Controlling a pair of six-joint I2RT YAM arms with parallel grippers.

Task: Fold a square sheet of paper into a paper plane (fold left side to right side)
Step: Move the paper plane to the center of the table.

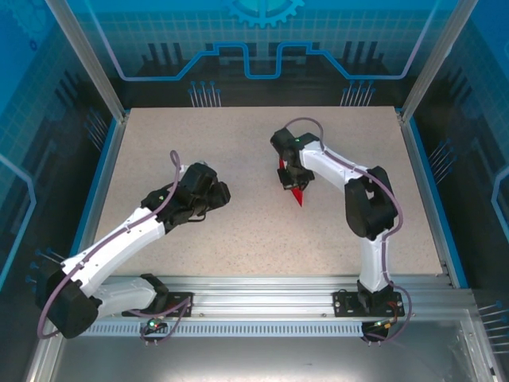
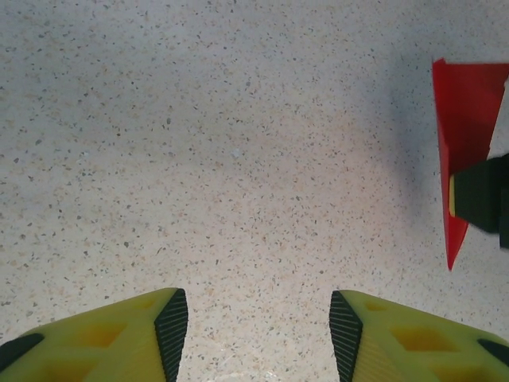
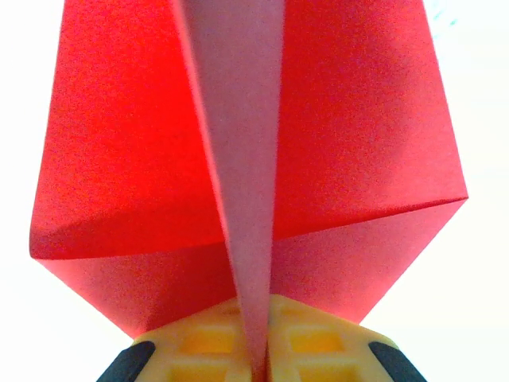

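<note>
Right end effector (image 3: 258,360) is pinched shut on the paper plane (image 3: 238,159). The jaws meet on the centre fold, and the two wings splay out either side above the pads. In the top view the paper plane (image 1: 297,191) hangs under the right end effector (image 1: 291,172) mid-table, nose pointing toward the front edge of the table; I can't tell if the tip touches the tabletop.

Left end effector (image 2: 258,318) is about half open with nothing in it, hovering over bare table. The plane sits off to its right.

Handling, as I read it: it's thin, near weightless and floppy. Layered creases stiffen only the spine, and the wings will bend or spring open. Grip on the folded keel as you have it, not the wing edges. Pinch lightly and move slowly, because the paper creases easily and can slip out.
</note>
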